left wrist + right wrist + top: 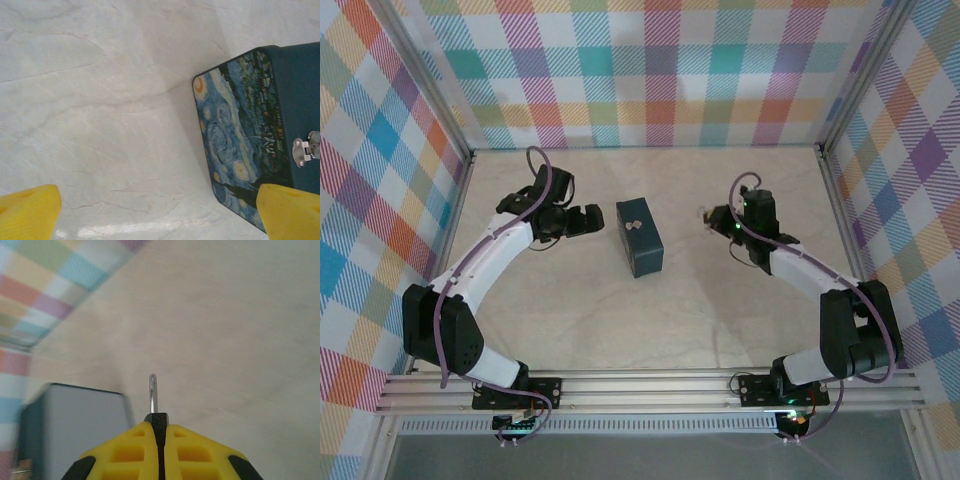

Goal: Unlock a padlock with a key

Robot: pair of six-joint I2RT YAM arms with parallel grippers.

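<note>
My right gripper (159,427) is shut on the black head of a key (153,392), and the key's silver blade sticks straight out ahead of the yellow fingers. In the top view that gripper (717,218) hangs to the right of a dark-blue painting-print box (642,240), with the key (705,213) pointing left toward it. My left gripper (595,220) stands open just left of the box, nothing between its yellow fingertips (30,210). The box's plain side (240,145) carries a silver latch (305,150). The padlock is out of view.
The pale marble-look table (550,300) is walled by plaid panels at the back and both sides (640,70). The box lies near the table's middle, between the two arms. A metal rail (650,390) runs along the near edge.
</note>
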